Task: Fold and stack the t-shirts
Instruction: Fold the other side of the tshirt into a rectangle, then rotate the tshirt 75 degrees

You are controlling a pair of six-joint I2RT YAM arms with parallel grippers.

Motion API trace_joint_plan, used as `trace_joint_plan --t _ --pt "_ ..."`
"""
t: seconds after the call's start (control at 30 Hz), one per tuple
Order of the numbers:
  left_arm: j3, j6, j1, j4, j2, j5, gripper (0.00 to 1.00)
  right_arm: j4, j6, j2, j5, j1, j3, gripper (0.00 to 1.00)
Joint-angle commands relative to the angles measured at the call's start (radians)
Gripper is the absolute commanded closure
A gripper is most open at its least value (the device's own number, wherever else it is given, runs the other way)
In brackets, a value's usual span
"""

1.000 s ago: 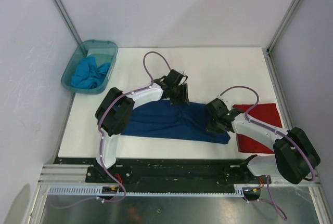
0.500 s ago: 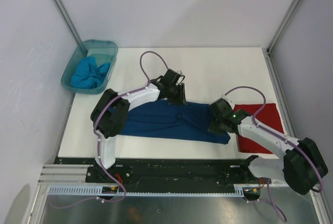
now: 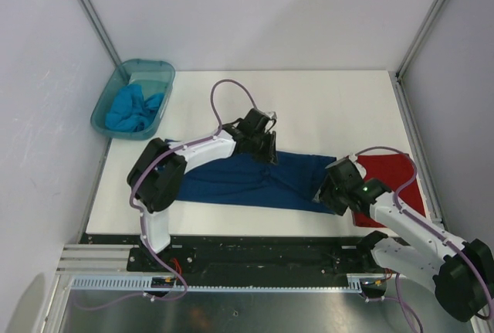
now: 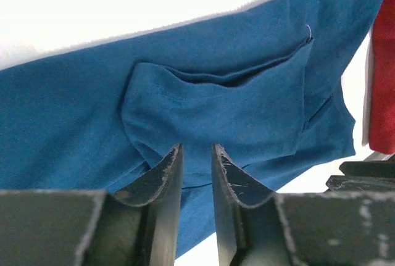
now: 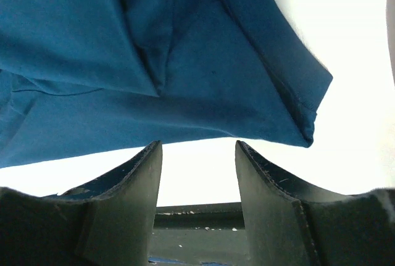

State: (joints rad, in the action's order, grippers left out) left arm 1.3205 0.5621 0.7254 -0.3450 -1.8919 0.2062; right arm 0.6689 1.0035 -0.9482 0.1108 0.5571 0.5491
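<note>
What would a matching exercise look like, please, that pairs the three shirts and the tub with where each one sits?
Items:
1 navy shirt
2 red shirt
3 turquoise shirt
4 tub

Places:
A far left corner
B inside the tub
C spread out in the middle
D lying flat at the right

Pairs: 1-C, 2-D, 3-B, 4-A.

White table (image 3: 340,101); plain pale walls (image 3: 262,8) on three sides; aluminium posts (image 3: 91,15) in far corners; even light.
</note>
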Motion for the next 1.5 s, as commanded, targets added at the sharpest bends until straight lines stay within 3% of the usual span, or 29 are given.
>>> trace_joint_plan --t 0.0,0.27,0.6,0.8,1.07,1.47 --pt "0.03 -0.038 0.018 0.017 -0.035 0.042 0.74 -0.019 0.084 0.018 -0.029 -0.006 -0.027 0.44" --pt "-0.033 -0.017 0.019 0.017 -0.06 0.03 0.82 -0.025 0.129 0.007 -0.044 -0.009 -0.047 0.44" --pt "-0.009 -0.025 0.011 0.014 -0.023 0.037 0.62 -0.056 0.257 0.049 -0.028 -0.008 -0.099 0.26" --pt "0.006 -0.024 -0.027 0.002 0.07 0.054 0.59 -0.047 0.376 0.102 0.039 -0.005 -0.158 0.19" --pt "-0.047 -0.032 -0.07 -0.007 0.197 0.055 0.58 -0.12 0.425 0.096 0.136 -0.005 -0.181 0.21" --pt "-0.178 -0.061 -0.164 -0.021 0.311 0.069 0.59 -0.323 0.298 -0.074 0.172 -0.059 -0.162 0.22"
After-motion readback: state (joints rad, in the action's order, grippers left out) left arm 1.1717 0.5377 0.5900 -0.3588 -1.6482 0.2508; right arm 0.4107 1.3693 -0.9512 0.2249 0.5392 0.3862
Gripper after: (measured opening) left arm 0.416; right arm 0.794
